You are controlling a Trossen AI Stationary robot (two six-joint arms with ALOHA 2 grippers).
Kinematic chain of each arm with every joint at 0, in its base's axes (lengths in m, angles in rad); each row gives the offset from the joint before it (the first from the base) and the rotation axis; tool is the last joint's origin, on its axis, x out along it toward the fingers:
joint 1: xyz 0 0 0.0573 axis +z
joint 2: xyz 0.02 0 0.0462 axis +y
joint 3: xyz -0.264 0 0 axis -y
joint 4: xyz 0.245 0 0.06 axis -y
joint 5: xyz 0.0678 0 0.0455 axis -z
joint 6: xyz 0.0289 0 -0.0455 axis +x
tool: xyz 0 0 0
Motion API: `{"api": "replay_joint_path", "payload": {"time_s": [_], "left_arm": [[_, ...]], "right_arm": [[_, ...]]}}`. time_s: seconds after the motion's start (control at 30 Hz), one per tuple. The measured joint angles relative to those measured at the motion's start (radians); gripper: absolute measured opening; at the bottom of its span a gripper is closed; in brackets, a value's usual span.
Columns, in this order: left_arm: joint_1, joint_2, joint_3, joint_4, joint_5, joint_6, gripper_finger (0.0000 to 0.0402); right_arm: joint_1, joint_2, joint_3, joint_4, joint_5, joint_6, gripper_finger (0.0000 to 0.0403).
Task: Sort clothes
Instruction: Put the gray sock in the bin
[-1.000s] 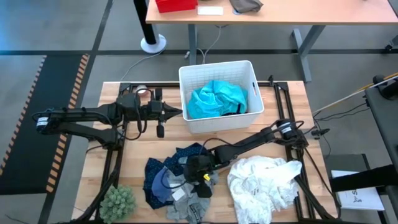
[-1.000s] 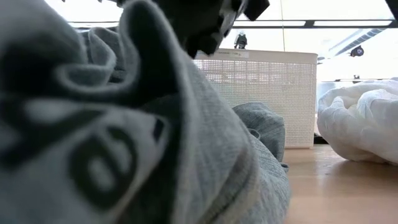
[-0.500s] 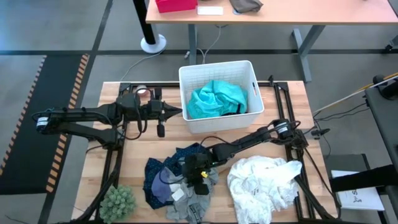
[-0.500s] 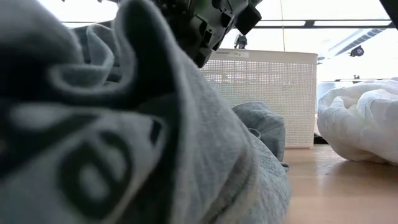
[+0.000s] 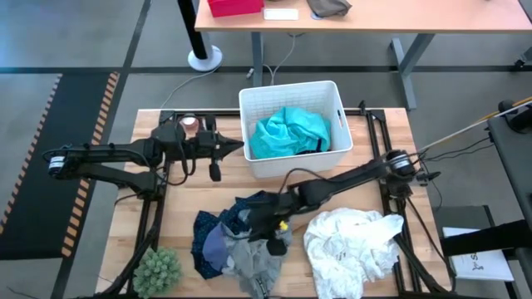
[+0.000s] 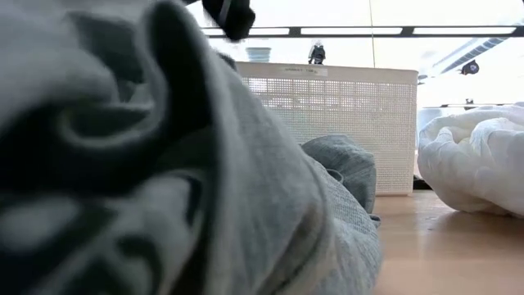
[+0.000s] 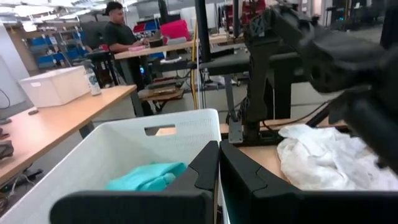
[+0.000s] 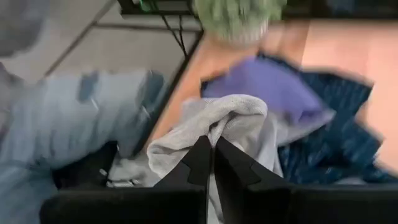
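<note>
A pile of clothes lies on the table's near side: a grey garment (image 5: 253,257), a navy patterned one (image 5: 249,206), a purple-blue one (image 5: 212,245) and a large white one (image 5: 349,241). A teal garment (image 5: 291,133) lies in the white bin (image 5: 249,104). My right gripper (image 5: 270,228) is over the pile, shut on the grey garment (image 8: 230,118). My left gripper (image 5: 237,149) is shut and empty, level beside the bin's left wall (image 7: 124,155). My right gripper pinches a raised fold of the grey garment (image 8: 219,127) between its two fingers, coming from above at a slant. The fold is bunched up to the fingertips. The rest of the garment (image 6: 164,164) lies on the pile and the table.
A green spiky plant (image 5: 158,270) stands at the near left corner. The bin stands at the table's far middle. The white garment (image 6: 475,164) fills the near right. Bare wood shows at the left, in front of the left arm (image 5: 179,203).
My right gripper has gone up a little over the pile with the grey garment. The garment's held fold has been drawn up and bunched, and its white tag no longer shows from above. The rest stays on the pile.
</note>
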Motion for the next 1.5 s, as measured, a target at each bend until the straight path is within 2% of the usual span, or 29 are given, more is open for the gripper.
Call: {"api": "replay_joint_path", "payload": {"time_s": [0.17, 0.47, 0.6, 0.67, 0.93, 1.3, 1.5], "left_arm": [[0.000, 0.000, 0.000, 0.013, 0.000, 0.000, 0.0000], [0.000, 0.000, 0.000, 0.012, 0.000, -0.007, 0.0000], [0.000, 0.000, 0.000, 0.019, 0.000, -0.007, 0.0000], [0.000, 0.000, 0.000, 0.017, 0.000, -0.009, 0.0000], [0.000, 0.000, 0.000, 0.018, 0.000, -0.026, 0.0000], [0.000, 0.001, 0.000, 0.018, 0.000, -0.033, 0.0000], [0.000, 0.001, 0.000, 0.018, 0.000, -0.033, 0.0000]], "right_arm": [[0.007, -0.132, 0.000, -0.073, 0.104, -0.059, 0.0001], [-0.010, -0.399, 0.000, -0.172, 0.483, -0.217, 0.0000], [-0.056, -0.504, 0.000, -0.158, 0.647, -0.291, 0.0000], [-0.097, -0.541, 0.001, -0.145, 0.696, -0.317, 0.0000], [-0.325, -0.584, 0.001, -0.179, 0.692, -0.317, 0.0000], [-0.623, -0.495, 0.001, -0.339, 0.631, -0.275, 0.0000], [-0.720, -0.393, 0.000, -0.387, 0.453, -0.195, 0.0000]]}}
